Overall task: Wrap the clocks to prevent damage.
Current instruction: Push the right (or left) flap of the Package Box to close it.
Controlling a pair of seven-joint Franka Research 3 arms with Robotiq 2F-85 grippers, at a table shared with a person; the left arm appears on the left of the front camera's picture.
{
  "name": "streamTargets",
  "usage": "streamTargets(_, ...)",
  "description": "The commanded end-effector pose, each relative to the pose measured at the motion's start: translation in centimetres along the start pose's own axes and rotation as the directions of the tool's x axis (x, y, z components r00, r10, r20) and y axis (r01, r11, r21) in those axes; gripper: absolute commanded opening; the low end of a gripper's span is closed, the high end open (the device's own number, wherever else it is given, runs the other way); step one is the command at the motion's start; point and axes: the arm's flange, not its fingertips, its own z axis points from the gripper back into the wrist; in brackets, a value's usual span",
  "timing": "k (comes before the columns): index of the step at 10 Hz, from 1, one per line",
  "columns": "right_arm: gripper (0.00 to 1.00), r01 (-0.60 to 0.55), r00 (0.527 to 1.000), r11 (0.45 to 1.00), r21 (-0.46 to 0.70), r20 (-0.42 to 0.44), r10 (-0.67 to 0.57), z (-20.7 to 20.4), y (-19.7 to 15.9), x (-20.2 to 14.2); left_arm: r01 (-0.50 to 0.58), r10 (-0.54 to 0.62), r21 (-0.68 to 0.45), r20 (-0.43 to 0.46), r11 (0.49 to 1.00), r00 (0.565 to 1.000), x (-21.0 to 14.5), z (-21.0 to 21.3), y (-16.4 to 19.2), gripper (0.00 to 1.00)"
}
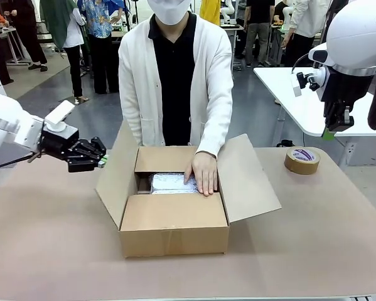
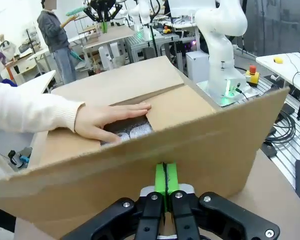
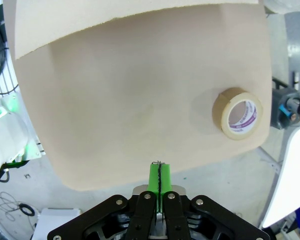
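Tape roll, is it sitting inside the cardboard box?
No, the tape roll lies flat on the table, off to one side of the cardboard box and not touching it.

Front looks across table (image 1: 338, 238), left wrist close on box (image 2: 200, 150) (front shares it), right wrist above tape roll (image 3: 238, 114).

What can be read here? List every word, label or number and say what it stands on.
"FRA", cut off by the picture's edge: on the white casing of the right arm.
Purple print on the label inside the tape roll: too blurred to read.
Cardboard box: no print visible.
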Motion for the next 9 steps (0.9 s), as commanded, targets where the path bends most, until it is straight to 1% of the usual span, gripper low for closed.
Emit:
streamTargets(1,0.01,0.001,1.0,1.0,0.005,-0.004,-0.001,0.2,0.1,0.0,-0.022,0.023,0.026,-0.047,0.999,0.999,0.1,-2.7,2.3,0.0)
streamTargets(3,0.01,0.001,1.0,1.0,0.005,-0.004,-0.001,0.2,0.1,0.0,-0.036,0.041,0.054,-0.082,0.998,0.996,-0.9,-5.3,4.0,0.0)
streamTargets(5,0.01,0.001,1.0,1.0,0.005,-0.004,-0.001,0.2,0.1,0.0,-0.064,0.07,0.056,-0.115,0.996,0.991,-1.7,-6.8,5.8,0.0)
streamTargets(8,0.01,0.001,1.0,1.0,0.005,-0.004,-0.001,0.2,0.1,0.0,-0.1,0.111,0.078,-0.145,0.992,0.983,-4.0,-7.3,6.2,0.0)
streamTargets(9,0.01,0.001,1.0,1.0,0.005,-0.004,-0.001,0.2,0.1,0.0,-0.107,0.119,0.078,-0.168,0.991,0.978,-4.4,-7.1,6.4,0.0)
